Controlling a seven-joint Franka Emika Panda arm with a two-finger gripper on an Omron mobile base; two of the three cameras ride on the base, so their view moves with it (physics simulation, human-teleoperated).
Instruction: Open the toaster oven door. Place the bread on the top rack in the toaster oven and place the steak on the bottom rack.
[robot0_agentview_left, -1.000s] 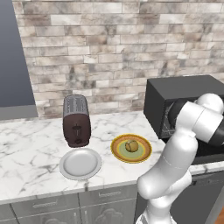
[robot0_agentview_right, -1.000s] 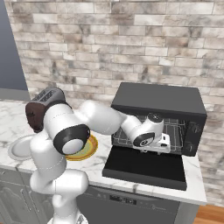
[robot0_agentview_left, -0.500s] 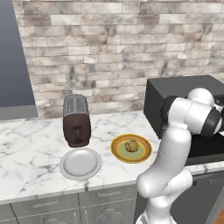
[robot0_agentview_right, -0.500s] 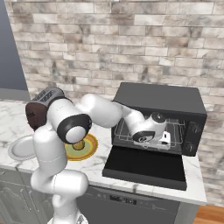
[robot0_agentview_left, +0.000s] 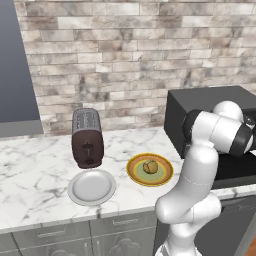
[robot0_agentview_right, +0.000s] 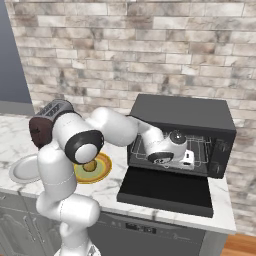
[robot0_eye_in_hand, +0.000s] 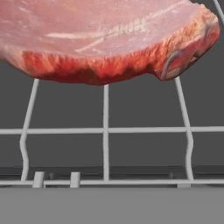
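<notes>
Flat pinkish-red raw steak (robot0_eye_in_hand: 105, 39): held above silver wire rack (robot0_eye_in_hand: 106, 130), not yet released for cooking. End effector (robot0_agentview_right: 187, 158): fingers closed on steak. Tan bread roll (robot0_agentview_left: 149, 166): awaiting transfer.

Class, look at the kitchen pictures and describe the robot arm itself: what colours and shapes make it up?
The arm is built of glossy white, rounded tubular segments, thick like bent pipes. Its joints are marked by dark grey to black rings and round caps, the clearest at the elbow and on the big joint. The hand is white with a dark round disc. No cables or printed markings show.
</notes>
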